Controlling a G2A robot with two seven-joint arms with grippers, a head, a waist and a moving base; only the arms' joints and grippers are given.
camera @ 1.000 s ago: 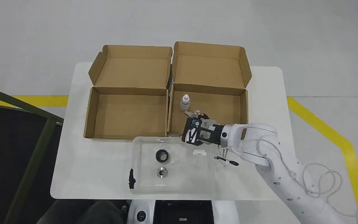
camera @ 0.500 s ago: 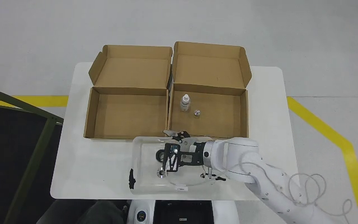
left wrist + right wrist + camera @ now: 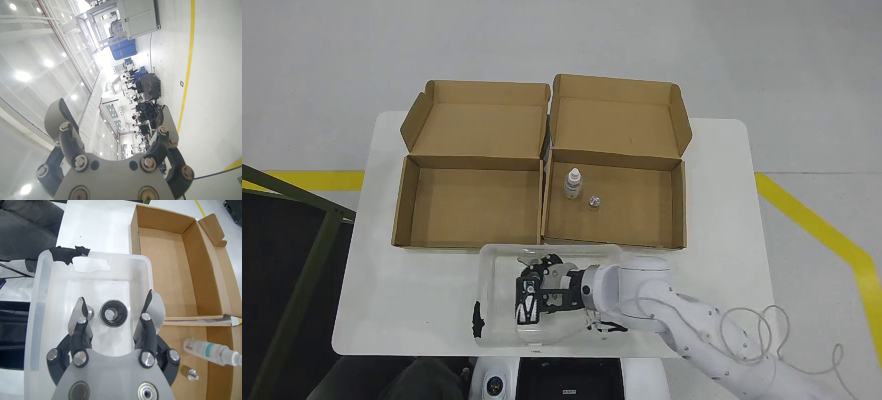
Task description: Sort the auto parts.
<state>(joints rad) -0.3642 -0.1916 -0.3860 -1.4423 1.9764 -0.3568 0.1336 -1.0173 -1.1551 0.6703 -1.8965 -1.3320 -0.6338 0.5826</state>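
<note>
Right gripper [image 3: 116, 297] hangs above the clear bin [image 3: 32, 306], fingers spread wide and holding nothing. Ahead of the fingertips a stretch of bare bin floor runs to the end wall, whose rim carries torn black tape [image 3: 68, 255] and a ragged white label [image 3: 91, 265]. One long side wall of the bin stands outside each finger, with a little room on both sides.

Below the fingers lies the black bearing [image 3: 113, 313], flat on the bin floor with its bore facing up. It sits below the gap between the pads and touches neither. A small silver part [image 3: 90, 313] lies just beside the bearing, partly hidden by one finger [image 3: 79, 315].

Past the other finger and over the bin wall, an open cardboard box [image 3: 166, 279] stands on the white table [image 3: 98, 224], close along the bin. Further back on that same side, level with the wrist, a second box [image 3: 217, 385] holds a small bottle [image 3: 208, 349] standing upright and a short metal fitting [image 3: 189, 373], the two apart.

Left gripper [image 3: 113, 106] points out into the room — its fingers are wide apart with nothing between them.
</note>
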